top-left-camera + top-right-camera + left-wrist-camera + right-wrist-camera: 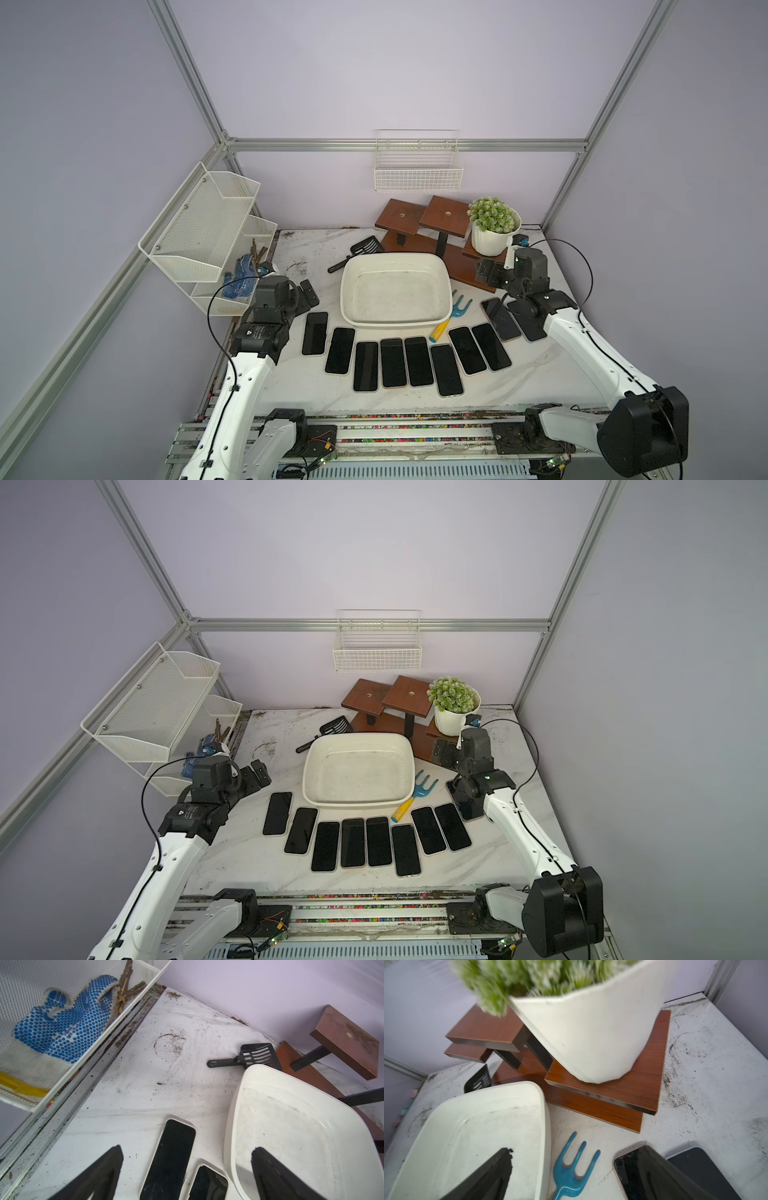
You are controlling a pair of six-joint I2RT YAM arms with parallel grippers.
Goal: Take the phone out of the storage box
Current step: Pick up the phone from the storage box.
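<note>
The storage box (395, 322) is a shallow white tub at mid-table, seen in both top views (359, 802); its scuffed floor holds no phone. Several black-screened phones (392, 362) lie in a curved row on the table in front of it, and two more (500, 319) lie by the right arm. My left gripper (306, 294) hovers left of the box, open and empty; in the left wrist view (187, 1148) it is above a phone (170, 1159) and the box's rim (230, 1126). My right gripper (487, 274) hovers open and empty at the box's right side (576, 1149).
A blue hand rake (453, 313) with a yellow handle lies right of the box. A black slotted scoop (361, 249), a brown tiered stand (436, 220) and a potted plant (494, 228) stand behind. A mesh rack (208, 237) holds a blue-dotted glove (62, 1022). A wire basket (417, 166) hangs on the back wall.
</note>
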